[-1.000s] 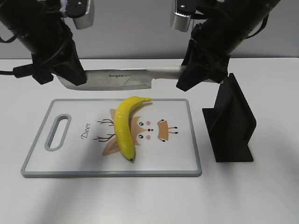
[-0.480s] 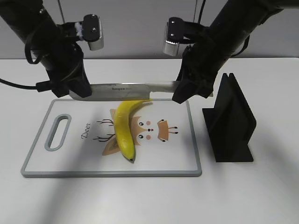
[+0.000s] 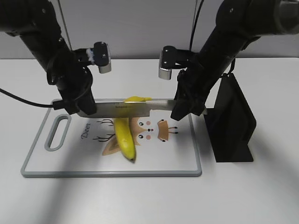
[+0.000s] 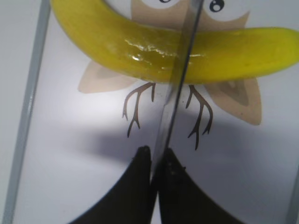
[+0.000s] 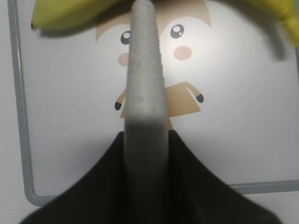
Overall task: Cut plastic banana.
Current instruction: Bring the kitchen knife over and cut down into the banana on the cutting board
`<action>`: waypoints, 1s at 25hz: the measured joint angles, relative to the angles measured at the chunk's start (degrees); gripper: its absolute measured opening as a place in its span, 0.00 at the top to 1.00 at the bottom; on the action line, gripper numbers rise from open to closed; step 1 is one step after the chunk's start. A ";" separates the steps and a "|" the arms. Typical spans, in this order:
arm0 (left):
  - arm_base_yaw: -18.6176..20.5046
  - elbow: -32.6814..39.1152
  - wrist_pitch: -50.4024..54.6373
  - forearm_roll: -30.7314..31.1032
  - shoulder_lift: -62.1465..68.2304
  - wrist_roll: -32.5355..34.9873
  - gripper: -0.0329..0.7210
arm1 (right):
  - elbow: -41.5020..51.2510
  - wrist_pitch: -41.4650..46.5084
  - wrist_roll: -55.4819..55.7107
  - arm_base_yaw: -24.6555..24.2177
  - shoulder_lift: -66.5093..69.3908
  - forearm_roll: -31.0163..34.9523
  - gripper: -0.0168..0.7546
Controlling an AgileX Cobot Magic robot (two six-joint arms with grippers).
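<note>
Cutting step: left tool [image 3: 83, 108] and right tool [image 3: 183, 110] pinch broad steel knife [image 3: 122, 108] across glossy yellow plastic banana [image 3: 125, 137]; next, press straight down.

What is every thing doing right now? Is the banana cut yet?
plastic banana: whole, lying on the board, not visibly cut.
knife: held level across the banana, edge down.
left gripper: fingers shut on the knife's blade end.
right gripper: fingers shut on the knife's handle.
cutting board: flat on the table.
black stand: upright, empty.
</note>
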 joint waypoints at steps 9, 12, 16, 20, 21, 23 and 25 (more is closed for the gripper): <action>0.18 -1.00 0.58 -1.56 1.94 0.00 0.92 | -0.60 0.01 -0.10 -0.05 2.95 -0.39 0.74; 0.22 -1.14 0.69 -2.22 1.94 0.17 0.92 | -0.64 -0.10 -0.10 -0.11 3.42 -0.75 0.74; 0.36 -1.25 0.87 -2.73 1.94 0.17 0.92 | -0.64 -0.22 -0.10 -0.16 3.70 -0.95 0.74; 0.37 -1.25 0.91 -2.84 1.94 0.17 0.92 | -0.64 -0.24 -0.10 -0.16 3.70 -0.95 0.74; 0.37 -1.25 0.93 -2.84 1.94 0.17 0.92 | -0.64 -0.29 -0.10 -0.16 3.70 -0.95 0.74; 0.37 -1.25 0.98 -2.91 1.94 0.17 0.92 | -0.64 -0.29 -0.10 -0.16 3.70 -0.96 0.74; 0.37 -1.25 0.98 -3.16 1.94 0.17 0.92 | -0.64 -0.43 -0.10 -0.16 3.70 -1.16 0.74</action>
